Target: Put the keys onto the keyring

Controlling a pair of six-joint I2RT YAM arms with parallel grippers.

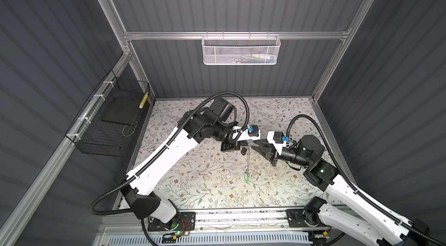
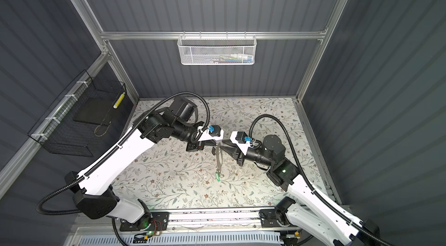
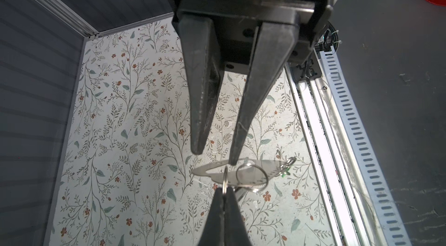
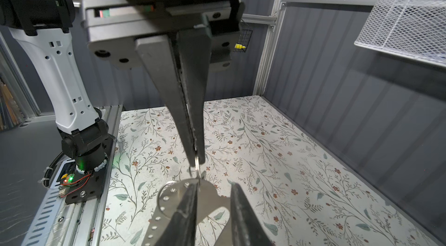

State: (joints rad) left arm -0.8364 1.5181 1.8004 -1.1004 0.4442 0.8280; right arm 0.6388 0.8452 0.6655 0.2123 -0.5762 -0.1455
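My left gripper (image 3: 225, 190) is shut on a thin metal ring (image 3: 225, 176), held above the floral table. From that ring hang a flat perforated metal key plate (image 3: 241, 172), a larger loose ring (image 3: 265, 179) and, in both top views, a black-headed key (image 1: 243, 151). The keyring's small ring and green tag (image 1: 246, 176) hang at the plate's lower end, seen as a green speck (image 3: 286, 172) in the left wrist view. My right gripper (image 4: 214, 185) stands open just short of the plate (image 4: 207, 199), not touching it. The two grippers meet tip to tip (image 2: 220, 144).
A white mesh basket (image 1: 241, 49) hangs on the back wall. A black wire basket (image 1: 108, 121) is fixed to the left wall. The arms' base rail (image 1: 241, 215) runs along the table's front edge. Grey panel walls close in three sides.
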